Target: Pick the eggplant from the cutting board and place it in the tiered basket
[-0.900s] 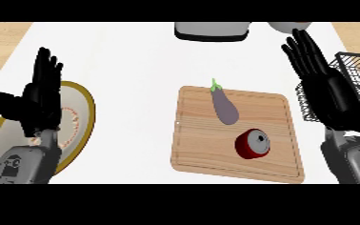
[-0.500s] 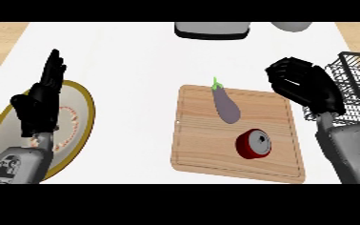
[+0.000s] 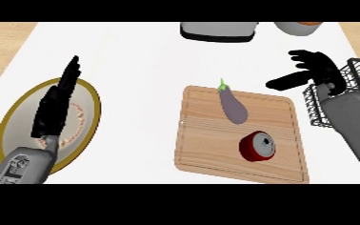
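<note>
At the right edge of the frame stands the black wire tiered basket (image 3: pixel 315 106), only partly in view and partly covered by the right forearm, so what it holds cannot be told. At the left lies a round plate (image 3: pixel 84 128) with a gold rim and a faint reddish ring on its pale face; no food shows on the part that is visible. The wooden cutting board (image 3: pixel 211 143) lies right of centre on the white surface (image 3: pixel 141 66) and carries two things. The eggplant (image 3: pixel 234 107) lies in the board's upper part, a smooth dull-purple oval with its green stem pointing to the board's top edge. A red round object (image 3: pixel 257 146) with a grey face sits lower on the board, apart from the eggplant. The right hand (image 3: pixel 314 69) is at the upper right, above the basket and well apart from the eggplant, fingers spread and thumb stretched leftward, holding nothing. The left hand (image 3: pixel 57 102) rests over the plate, fingers straight and unclenched. A grey object (image 3: pixel 218 31) and a pale bowl (image 3: pixel 299 27) sit at the top edge.
</note>
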